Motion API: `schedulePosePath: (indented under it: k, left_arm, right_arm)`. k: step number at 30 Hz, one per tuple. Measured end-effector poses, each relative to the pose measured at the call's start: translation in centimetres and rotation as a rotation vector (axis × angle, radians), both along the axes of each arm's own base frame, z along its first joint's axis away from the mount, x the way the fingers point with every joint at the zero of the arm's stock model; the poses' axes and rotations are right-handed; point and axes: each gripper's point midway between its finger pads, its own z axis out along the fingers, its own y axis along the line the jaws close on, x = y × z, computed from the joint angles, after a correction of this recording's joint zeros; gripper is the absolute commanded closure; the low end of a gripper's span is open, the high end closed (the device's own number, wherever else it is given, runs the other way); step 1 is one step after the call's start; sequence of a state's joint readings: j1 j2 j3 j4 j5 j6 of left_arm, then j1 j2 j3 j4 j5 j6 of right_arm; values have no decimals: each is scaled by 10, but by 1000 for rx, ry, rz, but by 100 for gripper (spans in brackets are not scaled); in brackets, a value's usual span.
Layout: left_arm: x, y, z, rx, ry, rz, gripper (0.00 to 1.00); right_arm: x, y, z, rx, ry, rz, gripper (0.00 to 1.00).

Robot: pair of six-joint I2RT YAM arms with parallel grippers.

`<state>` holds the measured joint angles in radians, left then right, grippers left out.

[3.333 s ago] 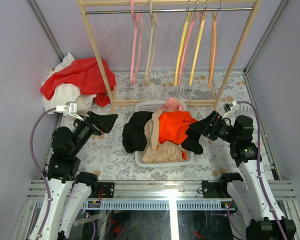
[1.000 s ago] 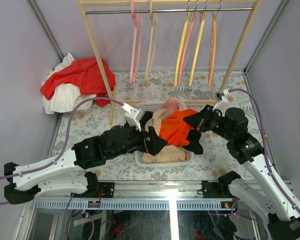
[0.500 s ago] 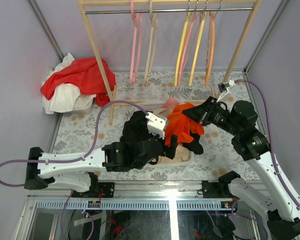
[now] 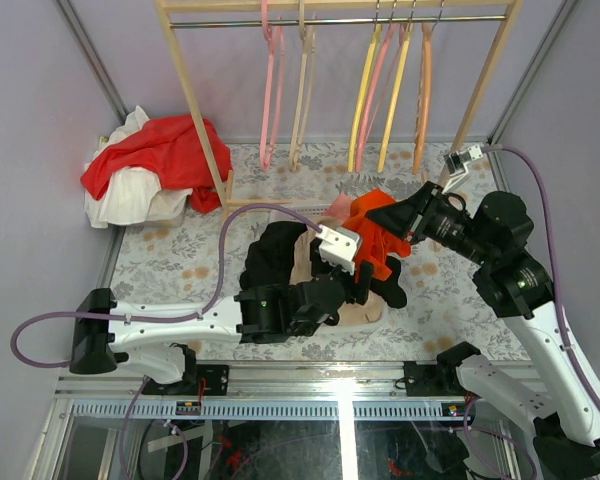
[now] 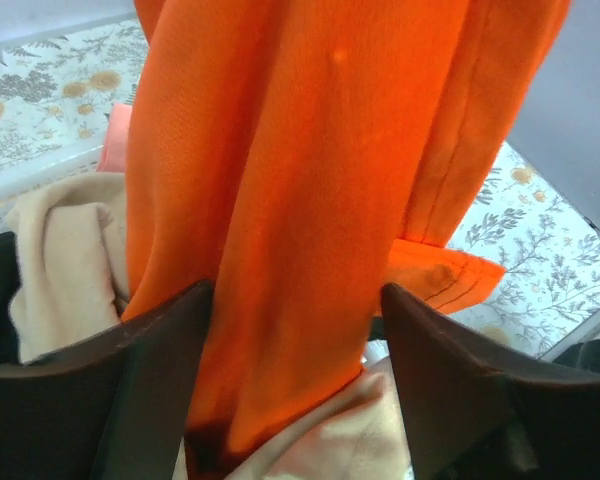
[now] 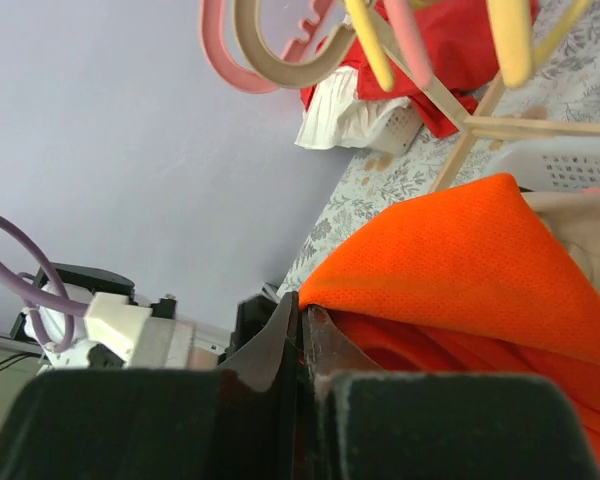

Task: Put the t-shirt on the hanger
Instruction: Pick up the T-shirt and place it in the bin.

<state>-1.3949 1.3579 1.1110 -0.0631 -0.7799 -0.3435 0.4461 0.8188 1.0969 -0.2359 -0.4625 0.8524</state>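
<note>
The orange t-shirt hangs bunched above the white basket, lifted by its top edge. My right gripper is shut on that edge; the right wrist view shows the fingertips pressed together on the cloth, the gripper pointing left. My left gripper reaches in low from the left. Its jaws stand apart around the hanging t-shirt, the gripper open with the fold between its fingers. The peach hanger hangs rightmost on the rail.
A black garment and a tan garment fill the basket. Pink, beige and yellow hangers hang on the wooden rack. A red cloth lies over white laundry at back left.
My right gripper has lifted the t-shirt up and towards the back. The left arm has stretched right beneath it, and its jaws have narrowed around the hanging cloth.
</note>
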Motion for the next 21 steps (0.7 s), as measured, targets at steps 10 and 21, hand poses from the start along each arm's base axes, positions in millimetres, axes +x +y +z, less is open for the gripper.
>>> schedulePosePath:
  k: [10, 21]
  left_arm:
    - [3, 19, 44, -86, -56, 20, 78]
    - [-6, 48, 161, -274, -204, -40, 81]
  right_arm:
    - [-6, -6, 46, -23, -96, -7, 100]
    - [5, -7, 64, -68, -141, -31, 100]
